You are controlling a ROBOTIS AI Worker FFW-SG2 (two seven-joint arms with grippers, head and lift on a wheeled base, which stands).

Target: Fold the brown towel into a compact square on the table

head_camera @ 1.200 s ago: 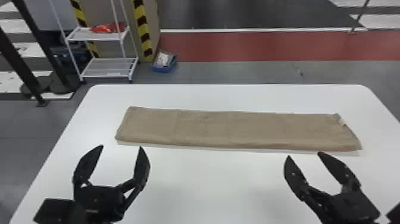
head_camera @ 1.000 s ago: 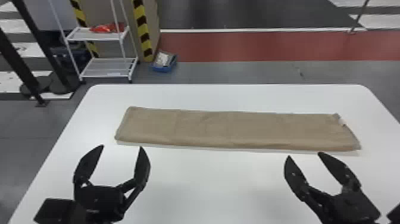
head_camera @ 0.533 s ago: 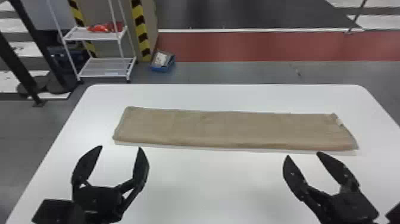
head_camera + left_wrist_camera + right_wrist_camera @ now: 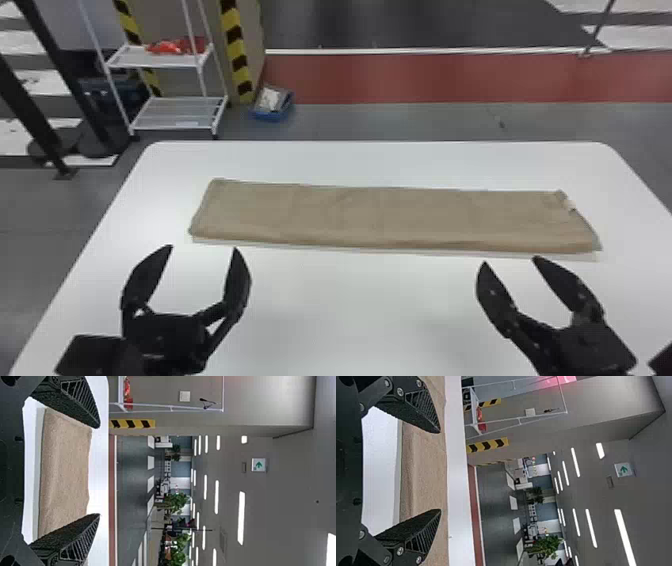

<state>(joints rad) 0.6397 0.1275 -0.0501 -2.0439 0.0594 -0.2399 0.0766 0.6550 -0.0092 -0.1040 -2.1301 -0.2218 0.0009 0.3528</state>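
Left gripper (image 4: pixel 203 247) – jaws wide, just short of the brown towel (image 4: pixel 390 215). Towel lies flat, 1 long strip across the white surface (image 4: pixel 350 300). Likely light, limp, layers apt to slip – you'd pinch them all at 1 end. Right gripper (image 4: pixel 510 260): jaws wide too.

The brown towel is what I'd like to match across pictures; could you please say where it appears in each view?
Head view: the brown towel lies across the white table.
Left wrist view: the towel shows between the left end effector's fingers.
Right wrist view: the towel shows between and past the right end effector's fingers.
Shared landmark: yellow-and-black striped tape.
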